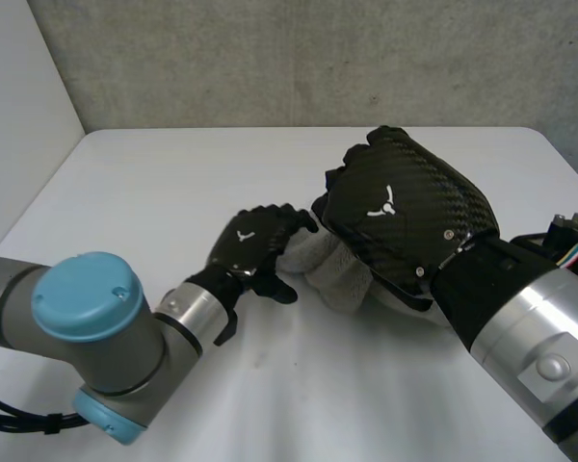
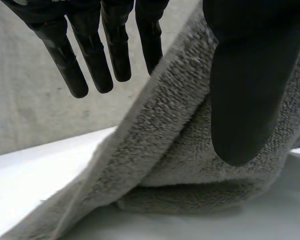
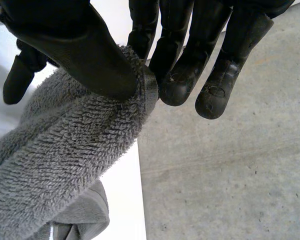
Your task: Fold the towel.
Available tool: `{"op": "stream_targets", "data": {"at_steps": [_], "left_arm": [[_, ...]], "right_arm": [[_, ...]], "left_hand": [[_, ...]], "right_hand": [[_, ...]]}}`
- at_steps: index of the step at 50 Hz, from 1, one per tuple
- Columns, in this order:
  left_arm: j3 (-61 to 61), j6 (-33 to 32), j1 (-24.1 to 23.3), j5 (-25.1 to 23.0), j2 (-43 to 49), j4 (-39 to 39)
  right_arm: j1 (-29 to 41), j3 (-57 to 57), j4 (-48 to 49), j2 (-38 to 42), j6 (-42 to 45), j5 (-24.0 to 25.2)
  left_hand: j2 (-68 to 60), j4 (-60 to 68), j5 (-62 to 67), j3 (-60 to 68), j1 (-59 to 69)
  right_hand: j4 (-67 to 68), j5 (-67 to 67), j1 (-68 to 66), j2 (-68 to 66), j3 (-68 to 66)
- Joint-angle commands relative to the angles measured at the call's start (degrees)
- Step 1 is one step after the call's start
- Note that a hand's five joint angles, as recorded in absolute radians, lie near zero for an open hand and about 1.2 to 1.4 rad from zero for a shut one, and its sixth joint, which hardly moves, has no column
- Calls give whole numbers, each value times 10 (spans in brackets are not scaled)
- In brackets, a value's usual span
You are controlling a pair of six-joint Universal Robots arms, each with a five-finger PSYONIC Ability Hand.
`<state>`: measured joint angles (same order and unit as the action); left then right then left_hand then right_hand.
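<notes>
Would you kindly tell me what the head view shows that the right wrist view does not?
Head view: the left hand at the side of the bunched towel, and the back of the right hand over it. Right wrist view: the right hand's thumb and fingers pinching the towel's hemmed edge. Both: the grey towel, the right hand and the white table.

Both hands at the towel, mid-table.
The grey towel is bunched between them. The left hand reaches its left end, and the right hand hangs over its right part, hiding much of it.
</notes>
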<state>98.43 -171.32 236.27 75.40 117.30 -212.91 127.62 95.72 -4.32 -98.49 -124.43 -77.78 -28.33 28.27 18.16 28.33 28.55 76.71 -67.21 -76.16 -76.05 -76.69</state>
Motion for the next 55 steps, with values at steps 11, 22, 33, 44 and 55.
{"op": "stream_targets", "data": {"at_steps": [11,22,33,44,55], "left_arm": [[-51,-16,-19,58,86,-51],[-23,-163,57,171,-13,-45],[29,-191,82,176,-337,-10],[-13,-191,94,139,-376,101],[-38,-194,133,138,-131,177]], "right_arm": [[-4,50,0,-54,0,1],[-52,42,4,-41,6,6],[-117,-35,0,-46,-66,-11],[-140,-115,-101,-29,-134,-23],[-139,-143,-166,185,-137,36]], "left_hand": [[-516,517,518,516,514],[-517,517,518,517,514],[-517,517,518,517,514],[-517,517,518,517,514],[-517,517,518,517,514]], "right_hand": [[33,-28,-38,-40,-33],[33,-28,-38,-40,-33],[33,-28,-38,-40,-33],[33,-28,-38,-40,-33],[33,-28,-38,-40,-33]]}}
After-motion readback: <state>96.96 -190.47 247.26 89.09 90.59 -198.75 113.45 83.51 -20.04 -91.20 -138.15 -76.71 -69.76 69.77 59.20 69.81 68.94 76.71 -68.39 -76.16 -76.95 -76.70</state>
